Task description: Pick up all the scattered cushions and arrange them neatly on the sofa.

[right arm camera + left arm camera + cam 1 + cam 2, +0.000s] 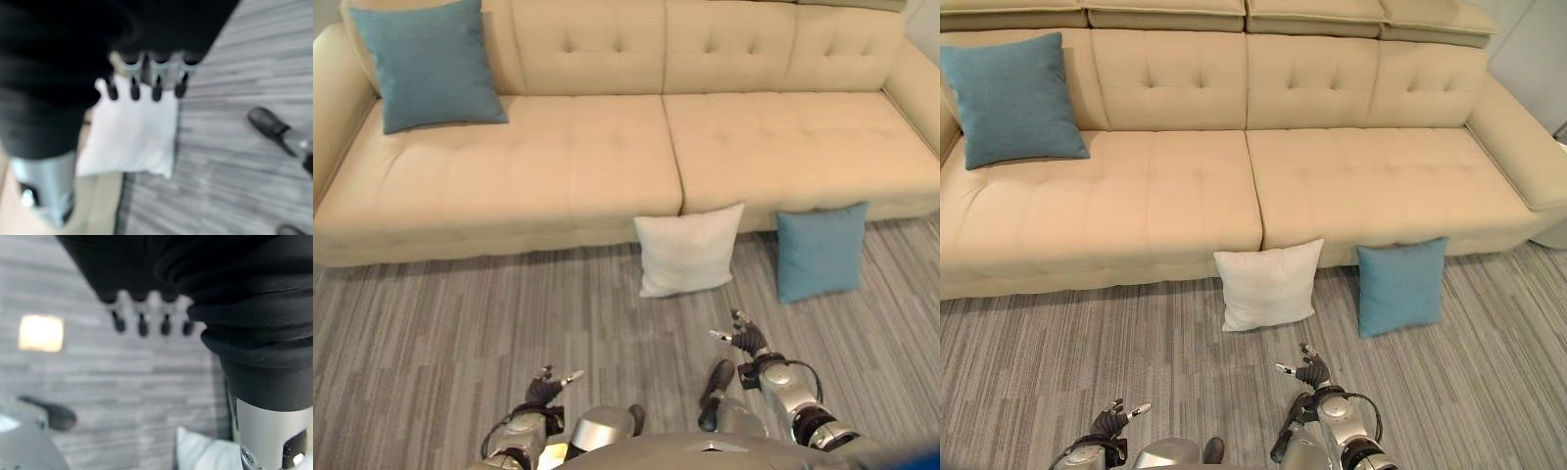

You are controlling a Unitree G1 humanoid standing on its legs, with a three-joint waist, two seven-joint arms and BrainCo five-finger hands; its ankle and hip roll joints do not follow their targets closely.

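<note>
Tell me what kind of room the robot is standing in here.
Probably a living room or lounge. A long beige tufted sofa fills the far side, with a blue cushion leaning on its back. A white cushion and a second blue cushion stand on the grey striped floor against its front.

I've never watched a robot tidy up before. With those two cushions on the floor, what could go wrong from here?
The white cushion and the blue floor cushion lean against the sofa front, so a nudge from the right hand might tip them flat. Both hands, the left hand included, are open and low, so reaching may need a deep bend.
</note>
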